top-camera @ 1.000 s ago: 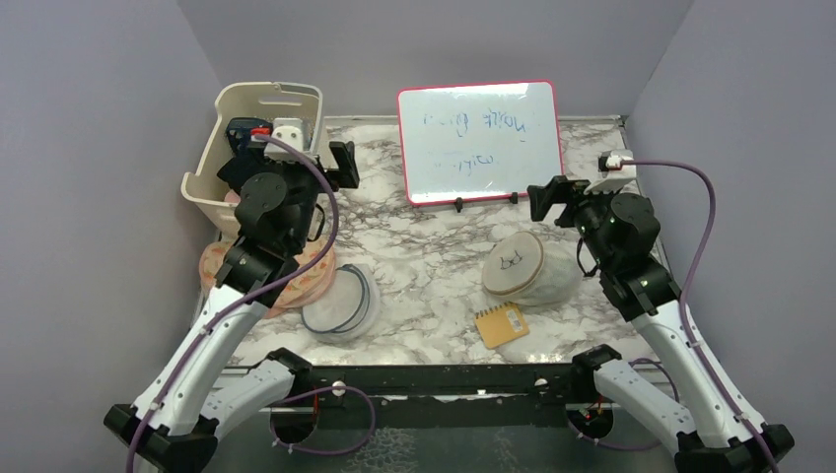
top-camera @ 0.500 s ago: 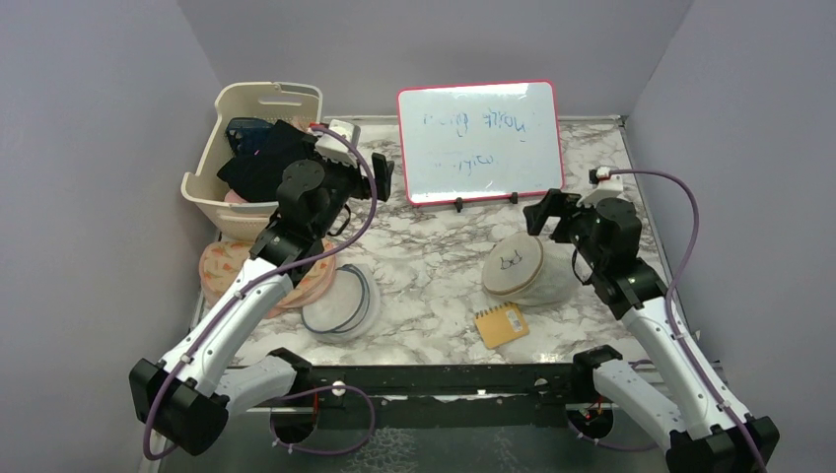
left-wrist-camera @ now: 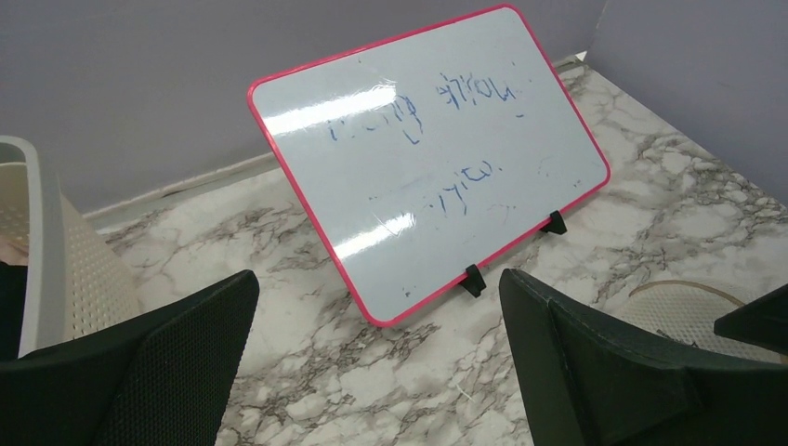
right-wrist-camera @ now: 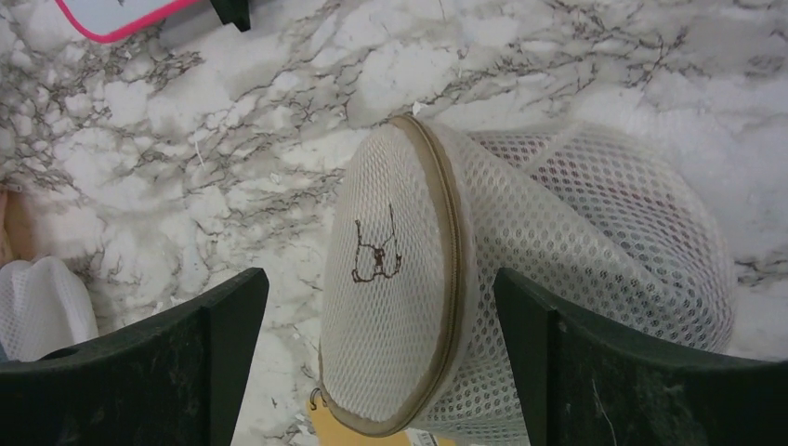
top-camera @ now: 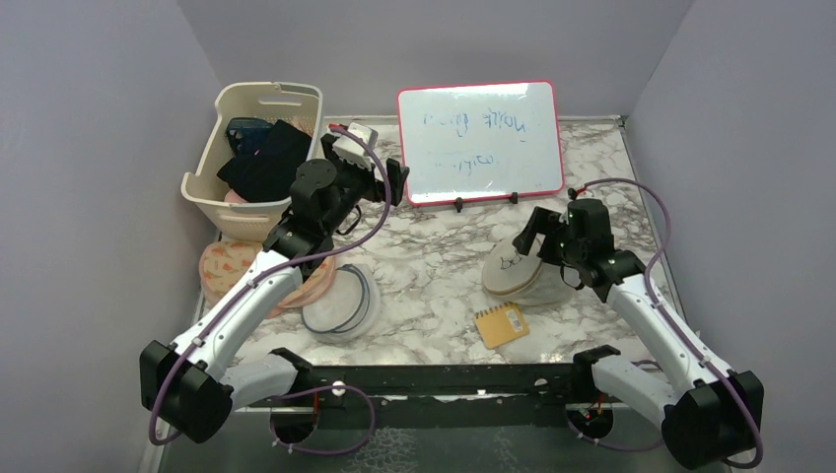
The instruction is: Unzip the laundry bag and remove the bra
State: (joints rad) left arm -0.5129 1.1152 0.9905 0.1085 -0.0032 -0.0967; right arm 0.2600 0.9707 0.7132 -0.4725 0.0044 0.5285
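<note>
Your right gripper has dropped over the laundry bag, jaws wide (zip still closed), while the left gripper, also open and empty, swung right toward the whiteboard.

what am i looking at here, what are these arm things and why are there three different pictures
These are two robot arms bolted at the near edge of a marble table, each ending in a two-finger gripper.

The wide picture comes from a fixed camera above and behind the arms. The other two come from small cameras on the wrists, so the dark shapes at their lower corners are each gripper's own fingers.

On the table are a round mesh laundry bag with a tan top, a whiteboard on a stand, a basket of dark clothes, a small yellow notebook and a second white mesh bag with a blue rim.

The left gripper is open in the air, facing the whiteboard. The right gripper is open over the bag, with one finger on each side of it in its wrist picture. Neither holds anything.
</note>
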